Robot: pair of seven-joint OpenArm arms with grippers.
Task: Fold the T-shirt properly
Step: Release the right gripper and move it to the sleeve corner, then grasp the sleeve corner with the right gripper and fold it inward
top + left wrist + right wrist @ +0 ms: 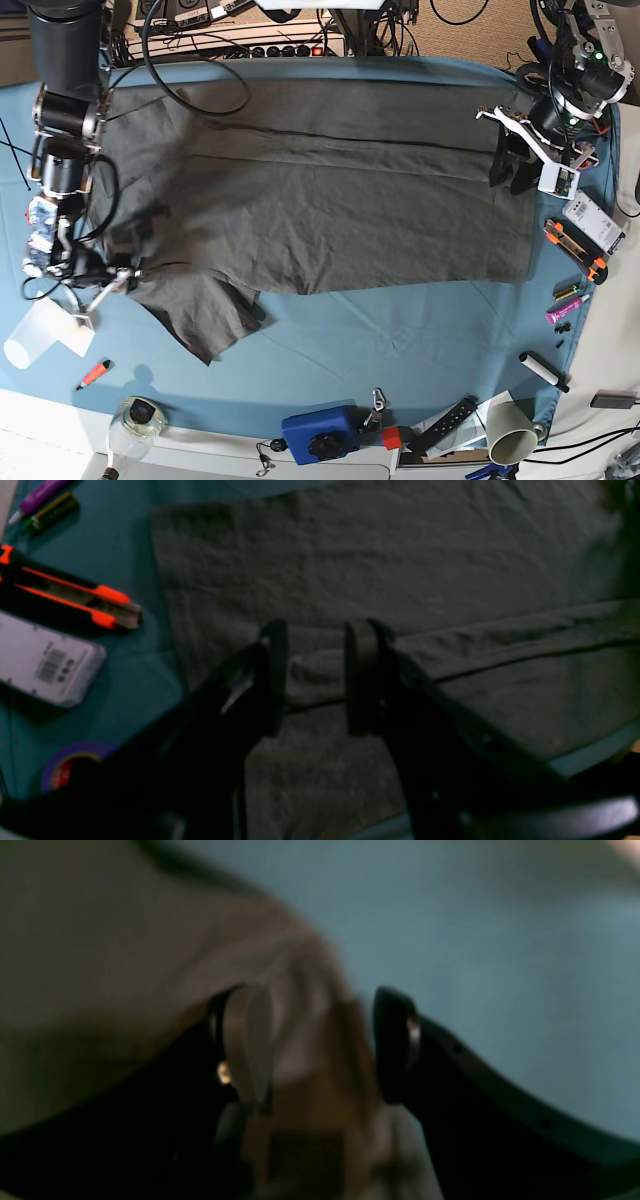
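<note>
The dark grey T-shirt (320, 200) lies spread flat across the teal table cloth (400, 330), with one sleeve (200, 310) pointing toward the front. My left gripper (505, 170) stands at the shirt's right edge. In the left wrist view this gripper (317, 677) has its jaws apart over a raised fold of the T-shirt (400, 570). My right gripper (125, 275) is at the shirt's left side near the sleeve. In the blurred right wrist view the right gripper (322, 1045) is open, with T-shirt (100, 965) cloth bunched loosely between the fingers.
An orange-black box cutter (575, 248), a white box (593, 220) and markers (563, 310) lie at the right edge. A tape roll (70, 762) sits near the left gripper. A blue device (320, 432), a cup (510, 428) and a white cup (35, 335) line the front.
</note>
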